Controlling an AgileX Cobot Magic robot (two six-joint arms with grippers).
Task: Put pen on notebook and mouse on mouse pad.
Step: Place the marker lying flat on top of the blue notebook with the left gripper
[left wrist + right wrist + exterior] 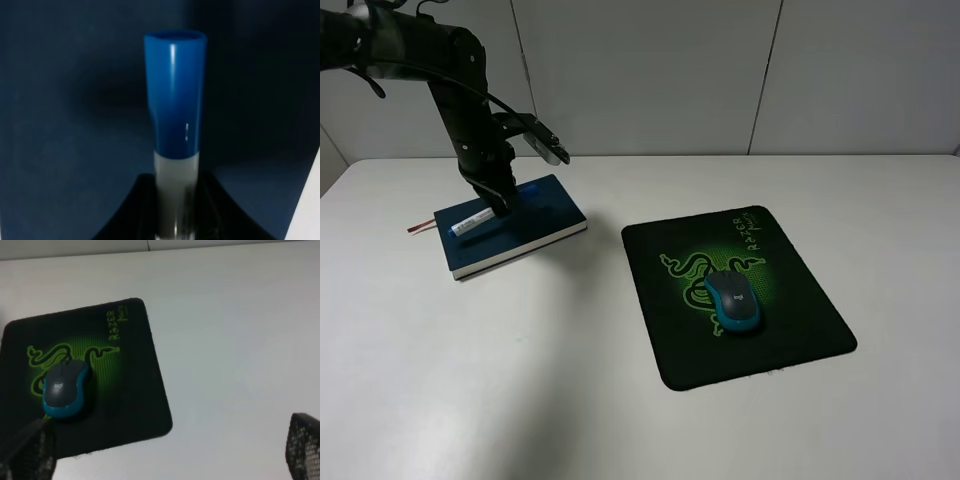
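High view: left gripper just above the notebook, clamped on the pen. Pen held just above the cover, white barrel poking out toward the ribbon side. Notebook sitting on the white table, left part, ribbon sticking out past its edge. Over on the right, mouse pad flat on the table, well apart from the notebook. Mouse parked on the pad, right over the green snake logo. Right arm nowhere in this shot.

Left wrist: super close-up. Pen pinched between the black fingers, blue cap pointing away from the camera, bit of white barrel showing at the grip. Dark blue notebook cover filling the background.

Right wrist: right gripper wide apart, gripping nothing, hanging above the table. Just the finger tips showing at the picture's edge. Mouse on the pad there too, over the green logo.
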